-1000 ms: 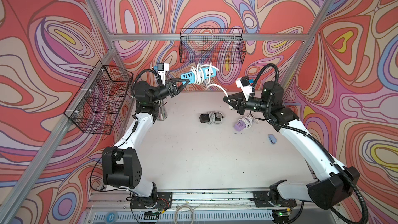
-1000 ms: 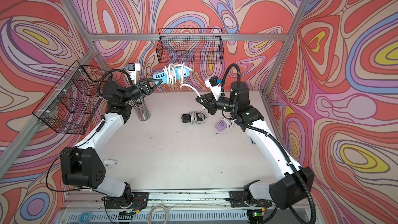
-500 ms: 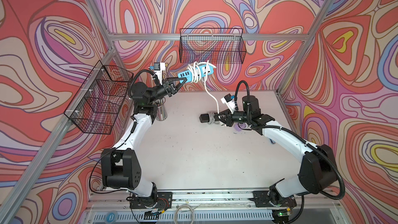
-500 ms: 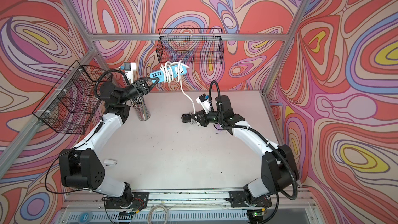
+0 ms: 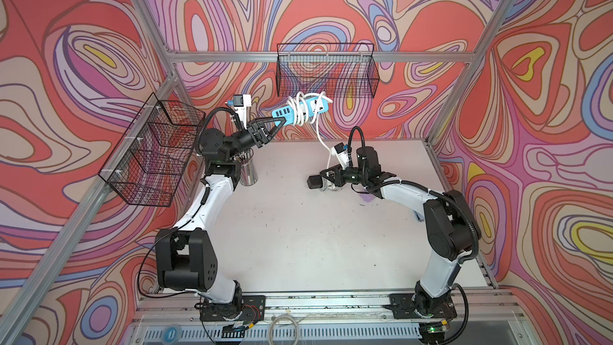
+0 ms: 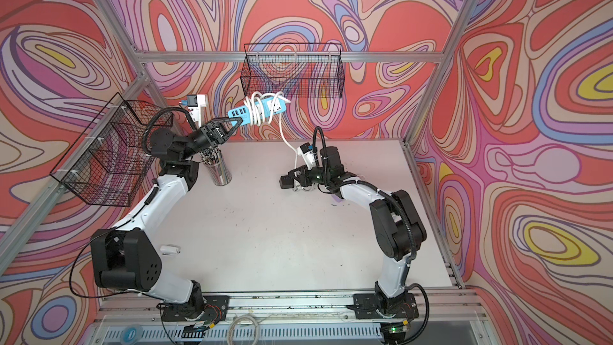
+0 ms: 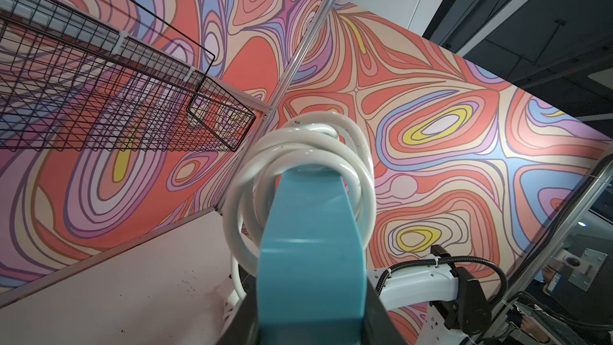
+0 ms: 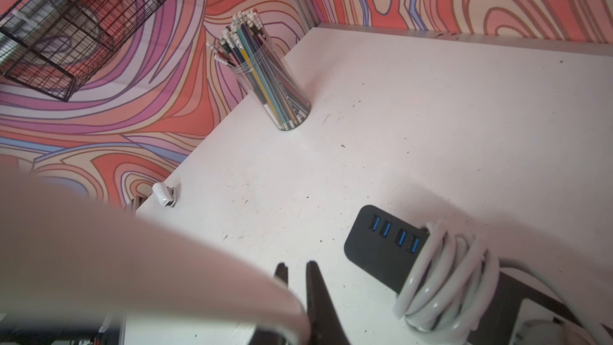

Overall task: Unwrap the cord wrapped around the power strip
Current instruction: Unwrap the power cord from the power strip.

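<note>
Left gripper (image 5: pixel 279 123): clamped tight on the port end of the blue power strip (image 5: pixel 318 106), holding it in the air just under the back wire basket (image 5: pixel 326 71).
Right gripper (image 5: pixel 329 176): jaws pressed together, apparently pinching the free run of the white cord (image 5: pixel 319 131), far below the basket and low over the table (image 5: pixel 282 227).
Step in hand: by my reading, drawing one turn off the strip.
How to do it well: carry the pinched strand around the strip's free end, under the basket's middle. A straight downward pull would likely cinch the turns. Hold the strip steady and clear of the basket's mesh.
Watch-out: a black power strip (image 5: pixel 313 181), wound with its own cord, lies well below the basket, right beside the pinching jaws. It could snag.
Cord look: thick, glossy and white, in several loose overlapping loops bunched round the strip's middle. One strand hangs down from beneath the basket.
Strip look: a slim light-blue bar with a row of ports at the held end.
</note>
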`<control>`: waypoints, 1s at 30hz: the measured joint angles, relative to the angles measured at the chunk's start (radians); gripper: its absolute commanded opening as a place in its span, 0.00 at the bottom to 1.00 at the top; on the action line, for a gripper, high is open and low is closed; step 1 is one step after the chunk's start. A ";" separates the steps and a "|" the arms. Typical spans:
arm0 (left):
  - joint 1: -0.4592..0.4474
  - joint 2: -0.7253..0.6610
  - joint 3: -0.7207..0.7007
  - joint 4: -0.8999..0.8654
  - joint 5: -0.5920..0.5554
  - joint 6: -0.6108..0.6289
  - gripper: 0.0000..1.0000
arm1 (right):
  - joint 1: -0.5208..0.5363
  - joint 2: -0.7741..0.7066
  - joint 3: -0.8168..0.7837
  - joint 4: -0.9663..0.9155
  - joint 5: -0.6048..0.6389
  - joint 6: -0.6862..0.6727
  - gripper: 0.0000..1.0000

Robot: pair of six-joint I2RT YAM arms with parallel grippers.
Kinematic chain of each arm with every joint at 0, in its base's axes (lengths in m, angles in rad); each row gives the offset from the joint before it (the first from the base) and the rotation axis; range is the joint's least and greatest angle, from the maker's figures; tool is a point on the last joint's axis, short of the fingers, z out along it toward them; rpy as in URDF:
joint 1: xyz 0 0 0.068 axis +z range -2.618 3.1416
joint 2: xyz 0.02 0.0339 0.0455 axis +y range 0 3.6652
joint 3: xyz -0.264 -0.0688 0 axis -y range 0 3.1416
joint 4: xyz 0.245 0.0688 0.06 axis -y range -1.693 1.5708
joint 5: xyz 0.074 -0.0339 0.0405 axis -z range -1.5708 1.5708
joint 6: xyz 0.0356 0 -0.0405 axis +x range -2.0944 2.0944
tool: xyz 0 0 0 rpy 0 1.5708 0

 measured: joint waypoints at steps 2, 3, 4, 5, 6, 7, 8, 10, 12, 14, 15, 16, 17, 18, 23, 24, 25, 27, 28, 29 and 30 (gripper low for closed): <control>0.000 0.002 0.000 0.011 0.000 -0.010 0.00 | -0.003 0.027 0.033 0.012 0.013 0.007 0.00; 0.000 0.004 0.000 0.019 -0.001 -0.016 0.00 | -0.006 0.039 0.053 0.015 0.016 0.010 0.00; 0.000 0.005 0.000 0.028 -0.001 -0.022 0.00 | -0.009 0.053 0.079 0.015 0.019 0.016 0.00; 0.000 0.006 0.000 0.034 -0.001 -0.027 0.00 | -0.013 0.064 0.101 0.015 0.022 0.021 0.00; 0.000 0.008 0.000 0.043 -0.002 -0.033 0.00 | -0.021 0.077 0.134 0.015 0.024 0.026 0.00; 0.000 0.010 0.000 0.051 -0.002 -0.037 0.00 | -0.029 0.091 0.167 0.013 0.025 0.032 0.00; 0.000 0.010 0.000 0.058 -0.002 -0.040 0.00 | -0.039 0.104 0.201 0.011 0.026 0.035 0.00; -0.002 0.012 0.000 0.068 -0.004 -0.045 0.00 | -0.064 0.136 0.297 -0.010 0.030 0.042 0.00; -0.003 0.013 0.000 0.076 -0.006 -0.048 0.00 | -0.088 0.163 0.404 -0.042 0.034 0.042 0.00; -0.007 0.017 0.000 0.083 -0.008 -0.051 0.00 | -0.107 0.194 0.534 -0.084 0.037 0.040 0.00; -0.010 0.018 0.000 0.084 -0.008 -0.051 0.00 | -0.116 0.211 0.607 -0.108 0.039 0.035 0.00; -0.014 0.020 0.000 0.084 -0.008 -0.051 0.00 | -0.124 0.228 0.680 -0.133 0.041 0.032 0.00; -0.018 0.023 0.000 0.085 -0.008 -0.051 0.00 | -0.129 0.243 0.745 -0.149 0.043 0.028 0.00; -0.023 0.024 0.000 0.085 -0.008 -0.051 0.00 | -0.134 0.262 0.827 -0.180 0.045 0.023 0.00; -0.038 0.033 0.000 0.084 -0.007 -0.049 0.00 | -0.142 0.319 1.131 -0.293 0.057 -0.005 0.00; -0.039 0.034 0.000 0.084 -0.007 -0.046 0.00 | -0.145 0.315 1.160 -0.307 0.058 -0.013 0.00; -0.039 0.035 0.000 0.083 -0.007 -0.042 0.00 | -0.146 0.305 1.168 -0.313 0.060 -0.019 0.00; -0.039 0.036 0.000 0.077 -0.008 -0.034 0.00 | -0.149 0.260 1.136 -0.329 0.064 -0.035 0.00; -0.039 0.036 0.000 0.074 -0.008 -0.028 0.00 | -0.152 0.231 1.104 -0.336 0.066 -0.042 0.00; -0.039 0.036 0.000 0.068 -0.008 -0.022 0.00 | -0.155 0.188 1.046 -0.337 0.072 -0.053 0.00; -0.039 0.036 0.000 0.063 -0.008 -0.016 0.00 | -0.159 0.135 0.975 -0.340 0.079 -0.063 0.00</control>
